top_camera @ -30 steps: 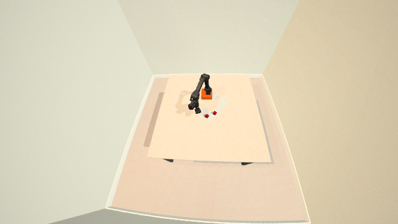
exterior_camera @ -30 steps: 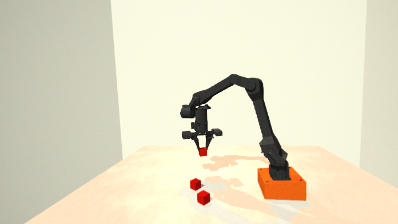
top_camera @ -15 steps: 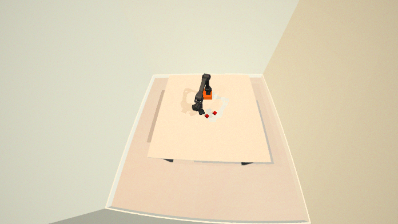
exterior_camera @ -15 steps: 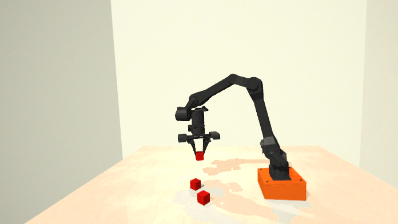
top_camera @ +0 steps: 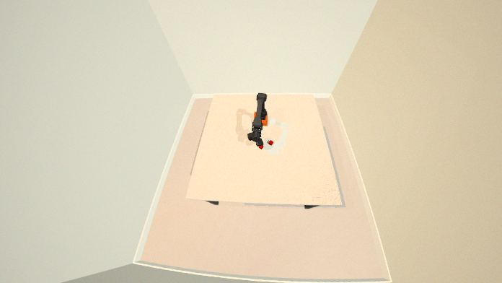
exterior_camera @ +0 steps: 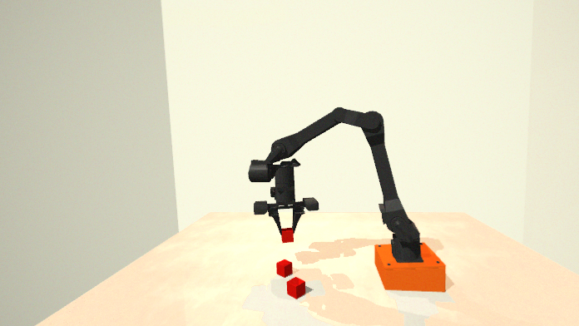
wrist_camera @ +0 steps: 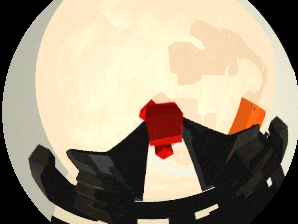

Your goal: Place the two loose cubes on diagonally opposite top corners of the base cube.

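Note:
My gripper (exterior_camera: 287,231) (wrist_camera: 165,123) is shut on a red cube (exterior_camera: 287,236) (wrist_camera: 164,116) and holds it in the air, roughly level, well above the table. Two more red cubes stand on the table below, apart from each other: the farther cube (exterior_camera: 284,269) and the nearer cube (exterior_camera: 296,288) in the exterior view. In the top view one red cube (top_camera: 270,142) lies right of the gripper, and red (top_camera: 261,147) shows at the gripper's end. In the wrist view, red parts show behind the held cube, mostly hidden. All three look alike; I cannot tell which is the base.
The arm stands on an orange base block (exterior_camera: 413,278) (top_camera: 265,122) (wrist_camera: 241,117) at the right in the exterior view. The wooden table (top_camera: 231,180) (exterior_camera: 166,287) carries arm shadows and pale patches around the cubes.

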`<action>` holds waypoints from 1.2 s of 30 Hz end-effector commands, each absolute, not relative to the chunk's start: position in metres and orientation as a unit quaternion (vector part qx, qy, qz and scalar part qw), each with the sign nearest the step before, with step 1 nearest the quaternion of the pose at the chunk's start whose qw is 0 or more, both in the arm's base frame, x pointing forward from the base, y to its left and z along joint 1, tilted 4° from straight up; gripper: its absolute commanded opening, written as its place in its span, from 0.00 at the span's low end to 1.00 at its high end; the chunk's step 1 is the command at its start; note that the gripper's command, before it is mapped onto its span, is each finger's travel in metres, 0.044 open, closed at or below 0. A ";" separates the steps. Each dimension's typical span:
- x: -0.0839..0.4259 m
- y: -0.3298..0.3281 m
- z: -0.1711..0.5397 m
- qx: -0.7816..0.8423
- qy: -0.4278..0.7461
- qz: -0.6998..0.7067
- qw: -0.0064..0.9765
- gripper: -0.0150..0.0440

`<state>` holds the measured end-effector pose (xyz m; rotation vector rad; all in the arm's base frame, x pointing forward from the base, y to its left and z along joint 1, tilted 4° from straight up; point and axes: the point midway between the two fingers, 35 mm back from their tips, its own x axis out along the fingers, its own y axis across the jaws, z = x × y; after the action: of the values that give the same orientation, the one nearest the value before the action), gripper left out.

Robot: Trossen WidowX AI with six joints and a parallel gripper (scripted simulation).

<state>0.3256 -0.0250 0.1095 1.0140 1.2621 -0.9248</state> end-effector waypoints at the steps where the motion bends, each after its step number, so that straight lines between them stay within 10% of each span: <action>1: 0.324 -0.015 0.108 0.441 0.539 -0.403 0.595 0.43; 36: 0.297 0.089 0.086 0.476 0.516 -0.431 0.566 0.43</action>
<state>0.3003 0.0830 0.0868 1.1111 1.2240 -1.0075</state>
